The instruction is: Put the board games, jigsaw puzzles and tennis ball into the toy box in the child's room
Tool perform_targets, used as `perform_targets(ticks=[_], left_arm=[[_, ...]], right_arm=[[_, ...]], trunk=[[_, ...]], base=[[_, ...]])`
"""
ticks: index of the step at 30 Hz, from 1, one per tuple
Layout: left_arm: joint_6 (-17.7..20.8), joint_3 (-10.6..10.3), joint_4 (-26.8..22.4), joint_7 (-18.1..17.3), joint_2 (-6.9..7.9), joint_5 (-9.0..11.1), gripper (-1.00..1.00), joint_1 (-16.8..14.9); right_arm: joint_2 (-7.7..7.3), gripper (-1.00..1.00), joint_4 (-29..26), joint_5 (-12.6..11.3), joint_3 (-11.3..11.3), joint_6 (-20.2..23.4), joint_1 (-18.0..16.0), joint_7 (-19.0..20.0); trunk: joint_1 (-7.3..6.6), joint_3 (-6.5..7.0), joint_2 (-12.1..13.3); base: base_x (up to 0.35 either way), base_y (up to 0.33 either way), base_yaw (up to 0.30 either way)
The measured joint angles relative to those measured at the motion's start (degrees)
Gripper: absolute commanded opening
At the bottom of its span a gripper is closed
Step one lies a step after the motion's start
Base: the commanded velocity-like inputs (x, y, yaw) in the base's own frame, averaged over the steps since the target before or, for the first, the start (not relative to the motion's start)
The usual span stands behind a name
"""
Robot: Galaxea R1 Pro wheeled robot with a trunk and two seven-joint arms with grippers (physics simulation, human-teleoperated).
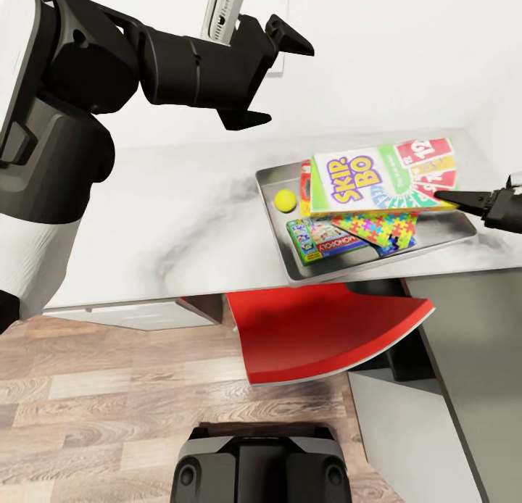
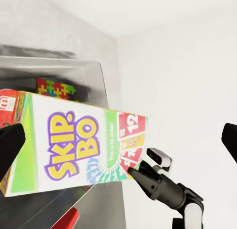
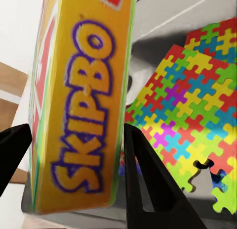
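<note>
One Skip-Bo box [image 1: 377,180] hangs at centre right of the head view, just above the toy box [image 1: 279,231] on the tabletop [image 1: 159,220]. The right gripper [image 1: 444,196] has its fingers clamped on the box's right-hand edge. The left gripper [image 1: 279,79], upper centre, holds its fingers apart on nothing. The box looks stiff, light cardboard with a glossy, probably slippery skin; gripped at one thin edge it may sag or twist. Below lie the tennis ball [image 1: 284,198], a Monopoly box [image 1: 328,240] and a jigsaw puzzle [image 1: 380,227].
</note>
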Motion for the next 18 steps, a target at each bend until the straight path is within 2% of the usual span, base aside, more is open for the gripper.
perform_targets(ticks=[3, 5, 7, 18], left_arm=[[-0.01, 0.0, 0.0, 0.0, -0.01, 0.0, 1.0, 0.01], [-0.03, 0.0, 0.0, 0.0, -0.05, 0.0, 1.0, 0.02], [-0.04, 0.0, 0.0, 0.0, -0.08, 0.0, 1.0, 0.03], [-0.05, 0.0, 0.0, 0.0, -0.18, 0.0, 1.0, 0.02]], right_arm=[[0.45, -1.0, -0.02, -0.46, 0.81, 0.06, -0.01, -1.65], [0.79, -1.0, -0.01, 0.13, 1.37, -0.07, 0.0, -2.79], [0.97, -1.0, -0.02, -0.42, 1.55, 0.01, -0.01, -3.2], [1.89, -1.0, -0.02, -0.26, 2.25, -0.06, -0.02, -4.63]], trunk=[[0.0, -0.03, 0.0], [0.0, -0.04, 0.0], [0.0, -0.05, 0.0], [0.0, -0.08, 0.0]], base=[[0.0, 0.0, 0.0], [0.0, 0.0, 0.0], [0.0, 0.0, 0.0], [0.0, 0.0, 0.0]])
